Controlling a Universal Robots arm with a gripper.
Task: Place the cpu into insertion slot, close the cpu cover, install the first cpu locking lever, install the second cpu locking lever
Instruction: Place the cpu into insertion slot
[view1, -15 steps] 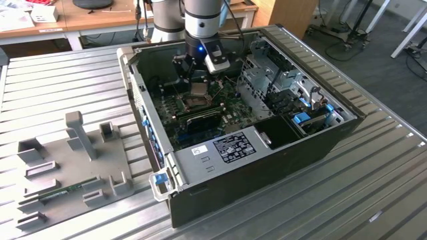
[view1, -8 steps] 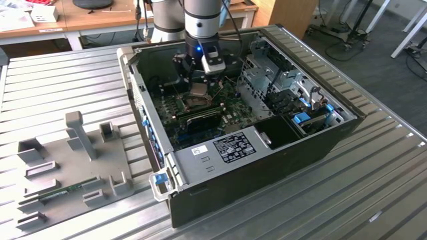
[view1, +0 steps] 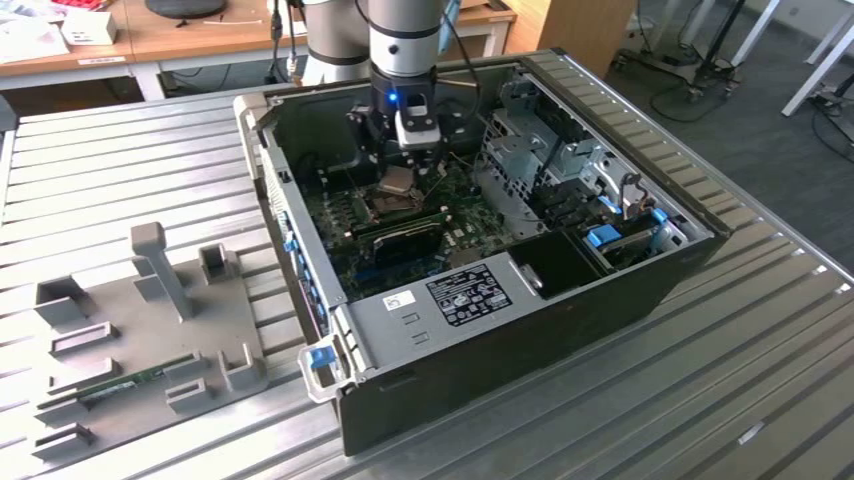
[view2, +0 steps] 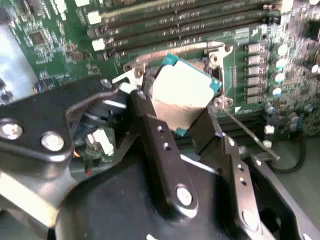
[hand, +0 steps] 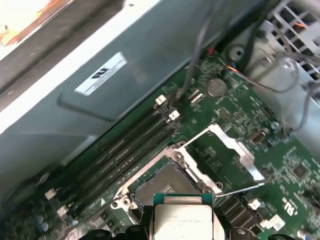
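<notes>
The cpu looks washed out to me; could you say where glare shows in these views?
Second wrist view: the cpu, held in the hand, glares near white. First wrist view: its top reads pale grey; the area beyond the case wall burns out.

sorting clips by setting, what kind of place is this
Most likely a robotics lab or workshop: an opened computer case sits on a slatted metal table, the arm's pincer holds the cpu over the insertion slot, and wooden desks stand behind.
</notes>
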